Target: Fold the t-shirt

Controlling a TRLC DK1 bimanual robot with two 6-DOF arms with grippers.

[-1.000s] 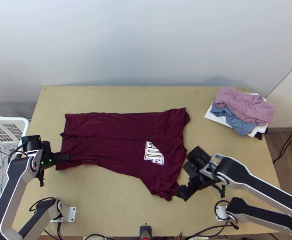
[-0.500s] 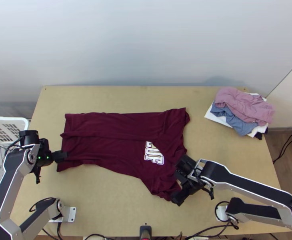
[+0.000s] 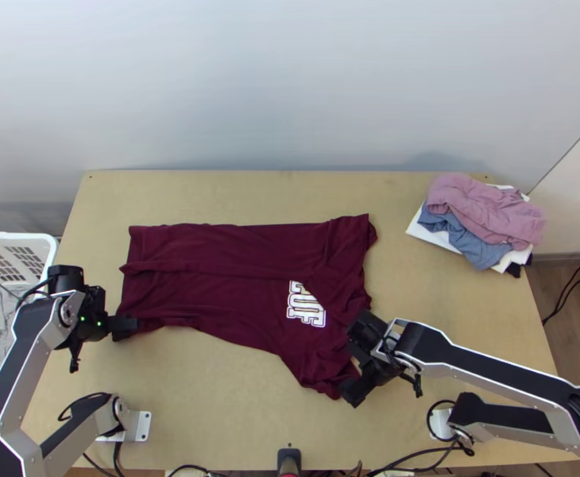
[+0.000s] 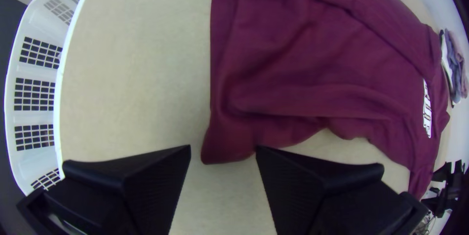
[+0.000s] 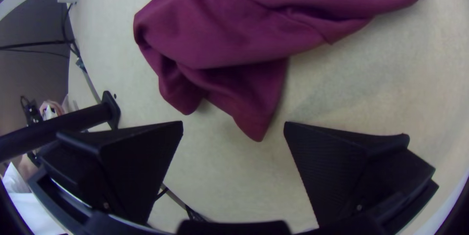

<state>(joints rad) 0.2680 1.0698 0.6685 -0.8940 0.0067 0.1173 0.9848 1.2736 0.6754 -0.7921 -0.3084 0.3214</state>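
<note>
And here's the t-shirt (image 3: 226, 290), deep maroon, stretched lengthwise across the middle of the table (image 3: 234, 405), its hem (image 3: 125, 278) toward the left edge and its shoulder end toward the right. It's flat overall but rumpled: a long raised edge runs from the hem toward the chest, right up to the block of white lettering (image 3: 306, 306), whose far end is tucked out of sight. The far side lies fairly straight; the near side curves inward, then flares toward the near edge at a sleeve (image 3: 322, 374), bunched and creased, a pointed tip of cloth sticking out.

Over at the hem's near corner, it's the left gripper (image 3: 125, 327), fingers apart, that corner lying just beyond the gap between its tips. Whether they touch the cloth, I can't tell. And at the near sleeve, the right gripper (image 3: 351, 393), wide apart too, the pointed tip of maroon facing its gap, nothing clamped.

Out at the table's far right corner, a pile of clothes (image 3: 481, 211), pink over blue over white, loosely heaped. Beyond the left edge, a white basket (image 3: 51, 248) with gridded sides.
</note>
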